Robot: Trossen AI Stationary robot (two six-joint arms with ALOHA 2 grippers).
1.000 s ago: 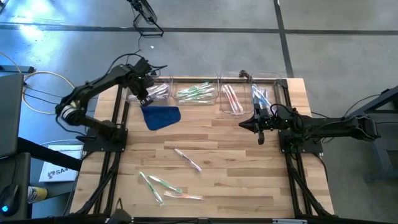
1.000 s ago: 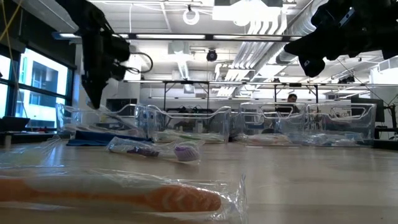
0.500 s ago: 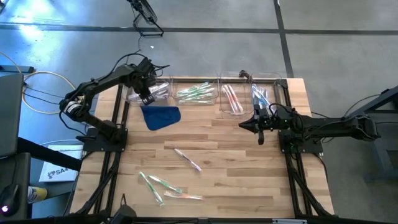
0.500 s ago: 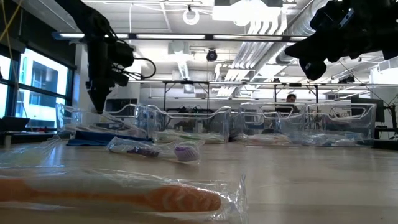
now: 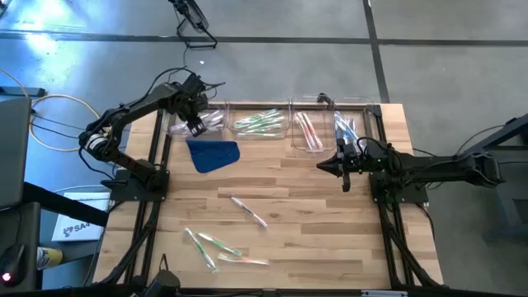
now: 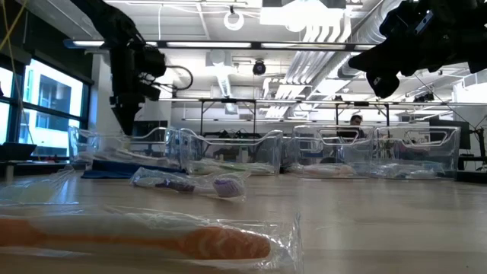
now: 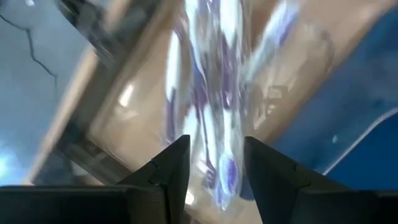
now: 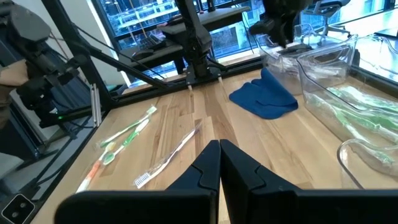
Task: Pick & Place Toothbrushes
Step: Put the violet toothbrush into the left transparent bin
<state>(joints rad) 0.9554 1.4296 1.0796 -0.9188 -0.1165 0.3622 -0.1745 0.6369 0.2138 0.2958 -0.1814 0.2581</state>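
Toothbrushes (image 5: 247, 209) are split between two places right now: a handful still loose on the worktop (image 5: 313, 239) toward the near edge and middle, and the rest already sorted into the row of clear bins (image 5: 272, 124) along the far edge.

What just changed is the left gripper (image 5: 195, 128). Its jaws have been spreading over the last second and now stand apart over the far-left bin (image 5: 210, 121), and the arm has shifted a bit sideways. In the left wrist view there's clear space between the fingers (image 7: 173, 171), with purple-handled brushes (image 7: 214, 124) lying in the bin below them, nothing pinched. So I'd read that as a drop just finished: one more brush delivered, arm free to go back for another.

Right gripper (image 5: 324, 166) hasn't budged, jaws pressed together and empty, parked near the right edge just in front of the far-right bins. A blue cloth (image 5: 213, 153) sits beside the left bin.

Still four loose ones to collect, so not close to done.
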